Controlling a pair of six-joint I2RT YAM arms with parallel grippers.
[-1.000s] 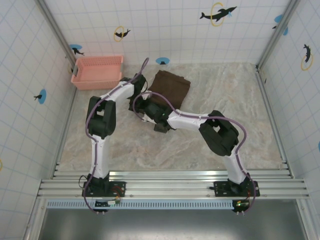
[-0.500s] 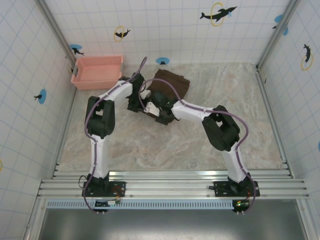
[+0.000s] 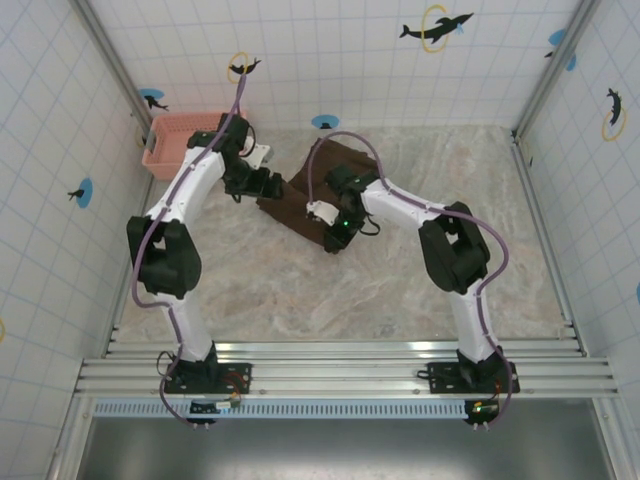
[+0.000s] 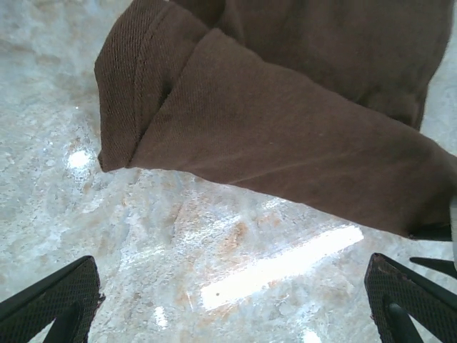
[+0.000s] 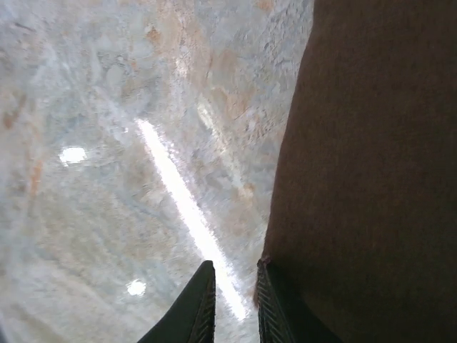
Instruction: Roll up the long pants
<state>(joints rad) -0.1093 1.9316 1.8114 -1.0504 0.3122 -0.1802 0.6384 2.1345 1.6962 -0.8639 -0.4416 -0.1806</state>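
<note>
The long pants [image 3: 318, 196] lie as a folded dark brown bundle at the back middle of the table. My left gripper [image 3: 271, 187] hovers at their left edge, wide open, with bare table between its fingertips [image 4: 51, 300]. In the left wrist view a folded corner of the pants [image 4: 285, 136] lies just ahead of the left gripper [image 4: 228, 307]. My right gripper [image 3: 336, 240] is at the bundle's near edge. Its jaws [image 5: 234, 304] are narrowed to a slim gap through which the table shows. The pants' edge [image 5: 371, 179] lies against the outside of its right finger.
A pink basket [image 3: 183, 133] stands at the back left corner, partly behind the left arm. Tiled walls close in the table on three sides. Bare marble table [image 3: 300, 290] spreads in front of the pants.
The right jaws have narrowed from wide to a slim gap. The left arm has swung its elbow out to the left. The brown bundle still reaches about as far toward the front.
</note>
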